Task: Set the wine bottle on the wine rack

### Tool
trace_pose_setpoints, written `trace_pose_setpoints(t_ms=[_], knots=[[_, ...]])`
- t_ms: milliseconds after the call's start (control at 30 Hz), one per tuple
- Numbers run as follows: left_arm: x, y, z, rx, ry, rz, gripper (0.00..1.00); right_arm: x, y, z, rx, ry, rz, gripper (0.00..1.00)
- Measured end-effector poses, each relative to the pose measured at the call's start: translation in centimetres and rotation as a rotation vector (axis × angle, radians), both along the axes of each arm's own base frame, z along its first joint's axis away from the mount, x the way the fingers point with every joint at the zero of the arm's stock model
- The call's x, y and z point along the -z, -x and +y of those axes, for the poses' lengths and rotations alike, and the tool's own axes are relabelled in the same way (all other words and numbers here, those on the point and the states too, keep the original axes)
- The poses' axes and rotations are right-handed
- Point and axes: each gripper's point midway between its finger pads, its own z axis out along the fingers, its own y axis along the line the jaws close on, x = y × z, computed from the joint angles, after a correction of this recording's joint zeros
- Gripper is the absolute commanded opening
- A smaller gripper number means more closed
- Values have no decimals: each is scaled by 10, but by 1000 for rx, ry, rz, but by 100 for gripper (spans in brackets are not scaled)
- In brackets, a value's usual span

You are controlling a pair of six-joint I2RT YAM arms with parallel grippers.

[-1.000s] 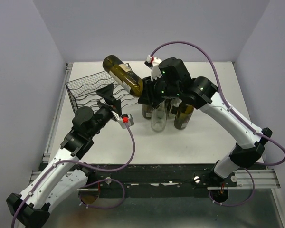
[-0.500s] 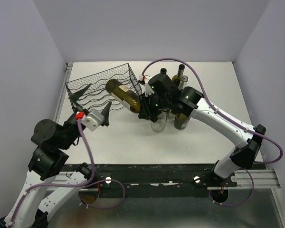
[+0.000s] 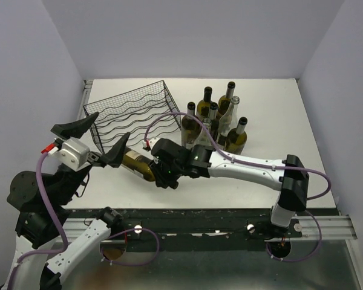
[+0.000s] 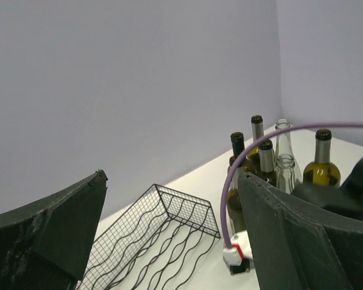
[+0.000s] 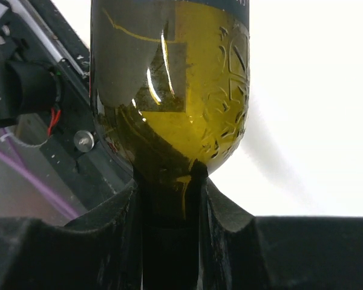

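Observation:
The wine bottle (image 3: 137,163) is olive-green glass and lies nearly level, low over the table just in front of the wine rack (image 3: 133,112). Its base points left. My right gripper (image 3: 159,171) is shut on its neck. In the right wrist view the wine bottle (image 5: 175,90) fills the frame, its neck pinched between the right gripper's (image 5: 169,211) two dark fingers. My left gripper (image 3: 112,126) hangs wide open and raised at the rack's near-left corner, holding nothing. One of its fingertips (image 3: 122,145) is high above the bottle's base. The black wire wine rack (image 4: 160,235) shows between the left gripper's (image 4: 172,177) fingers.
A cluster of several upright bottles (image 3: 218,124), some green and some clear glass, stands right of the rack. The same cluster (image 4: 263,163) appears in the left wrist view. The right arm's purple cable (image 3: 169,116) loops over the rack's right end. Walls enclose the table at left, back and right.
The right arm has swung the bottle from above the rack down and toward the near left, in front of the rack. The left arm has pulled back left and risen, jaws still open.

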Motion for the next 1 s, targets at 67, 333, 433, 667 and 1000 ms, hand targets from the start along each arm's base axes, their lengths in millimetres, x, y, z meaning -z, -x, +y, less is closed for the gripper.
trace_pose_setpoints(t_ms=[67,333,433,667,1000], knots=[[-4,3,4,-7,25,-2,99,21,3,8,17,17,-5,1],[6,-3,18,-81,97,53,99,67,-16,39,142,-5,-61,1],[18,-7,21,-104,124,90,99,82,-25,52,183,-29,-70,1],[28,-1,26,-104,163,111,99,93,-39,77,236,-94,-95,1],[57,-9,19,-101,149,185,99,92,-47,92,259,-150,-109,1]])
